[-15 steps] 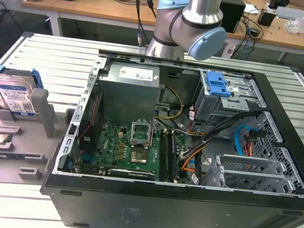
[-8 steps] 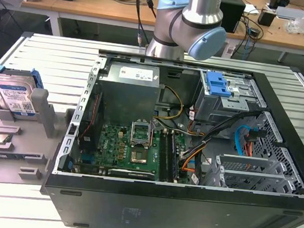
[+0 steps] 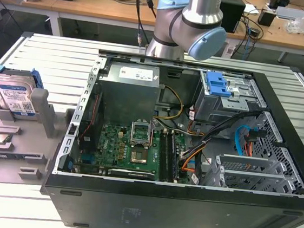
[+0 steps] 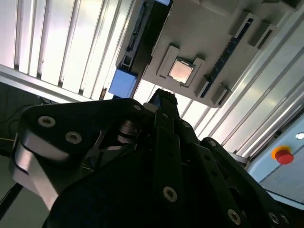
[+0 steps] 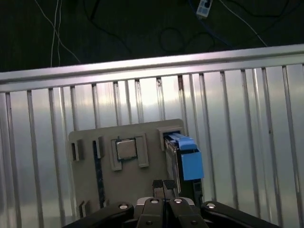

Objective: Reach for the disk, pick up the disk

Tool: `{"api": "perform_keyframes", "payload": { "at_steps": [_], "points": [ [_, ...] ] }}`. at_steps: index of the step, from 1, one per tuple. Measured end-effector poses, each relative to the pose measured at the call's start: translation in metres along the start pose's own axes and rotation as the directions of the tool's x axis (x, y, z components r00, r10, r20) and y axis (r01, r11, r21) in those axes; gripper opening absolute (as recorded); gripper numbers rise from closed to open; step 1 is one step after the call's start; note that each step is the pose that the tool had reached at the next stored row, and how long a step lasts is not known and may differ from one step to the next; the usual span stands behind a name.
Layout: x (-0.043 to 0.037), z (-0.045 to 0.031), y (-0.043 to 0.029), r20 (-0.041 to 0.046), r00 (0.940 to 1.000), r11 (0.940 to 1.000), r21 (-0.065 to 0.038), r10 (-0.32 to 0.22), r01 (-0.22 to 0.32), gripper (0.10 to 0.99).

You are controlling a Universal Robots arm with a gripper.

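The disk [image 3: 13, 95] stands on its edge in a slot of a grey holder plate [image 3: 6, 150] at the exterior view's left, its blue-and-white label facing out and blue rails on its sides. In both wrist views I look down on its blue rail end, the disk [image 5: 189, 159] [image 4: 122, 83] seen edge-on. My gripper [image 5: 163, 185] [image 4: 164, 97] hangs high above the holder plate [image 5: 123, 190], a little to one side of the disk and well apart from it. Its fingers are shut together with nothing between them.
A small square processor chip [image 5: 126, 148] [image 4: 180, 70] lies in a pocket of the plate beside the disk. An open computer case [image 3: 191, 151] takes up the middle of the slatted metal table [image 3: 49, 54]. The arm [image 3: 188, 25] rises behind it. A red button [image 4: 283, 155] shows nearby.
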State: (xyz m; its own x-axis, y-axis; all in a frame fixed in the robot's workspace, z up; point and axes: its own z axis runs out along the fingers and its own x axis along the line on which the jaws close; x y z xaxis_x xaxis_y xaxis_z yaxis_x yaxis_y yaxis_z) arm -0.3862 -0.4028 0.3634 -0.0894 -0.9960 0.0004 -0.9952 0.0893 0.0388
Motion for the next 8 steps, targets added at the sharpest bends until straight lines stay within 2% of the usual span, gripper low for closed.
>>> {"api": "perform_keyframes", "payload": {
  "at_steps": [8],
  "points": [
    [0.0000,0.0000,0.0000,-0.0036,0.9957,0.9957,0.000,-0.093,0.093,0.106]
  ]
}}
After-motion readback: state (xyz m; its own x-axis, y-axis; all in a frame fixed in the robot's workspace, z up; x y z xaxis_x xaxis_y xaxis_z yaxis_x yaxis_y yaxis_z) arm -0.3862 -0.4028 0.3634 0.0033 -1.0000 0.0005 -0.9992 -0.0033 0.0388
